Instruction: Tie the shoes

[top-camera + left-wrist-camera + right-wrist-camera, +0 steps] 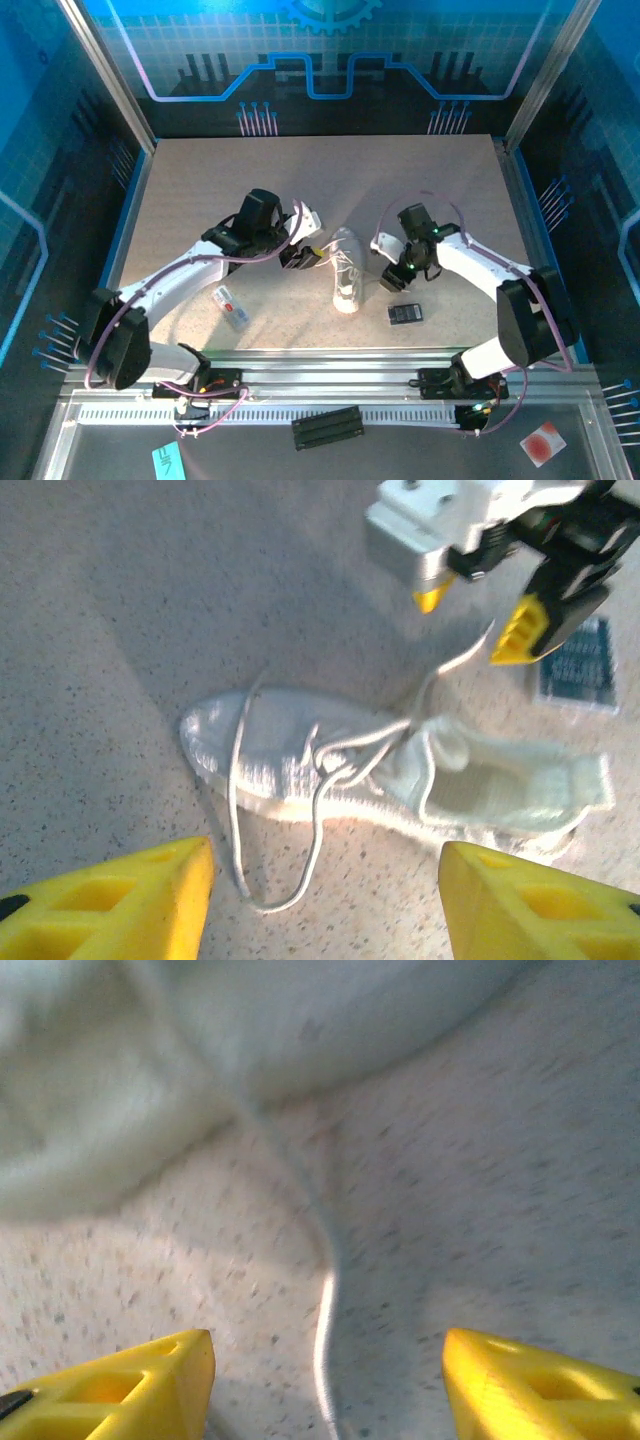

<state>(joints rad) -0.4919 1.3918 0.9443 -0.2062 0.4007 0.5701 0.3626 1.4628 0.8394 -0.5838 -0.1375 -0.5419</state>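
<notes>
The shoe point(346, 272) lay mid-table point(200, 190), toe towards twelve o'clock and heel towards six. My left hand point(300, 255) sat at its nine o'clock and my right hand point(395, 278) at its three, both just beside it. Both hands were spread and pinching nothing: the left wrist view showed a loose loop of lace between its yellow fingertips, and the right showed one loose lace strand point(325, 1340) running on the table between its own. The laces point(233, 820) trailed slack off the shoe (I saw no knot). I judged this the regrasp step, with the tying not yet secured. The next move called for each hand to close on its own strand low, near the eyelets, without dragging the light shoe.
</notes>
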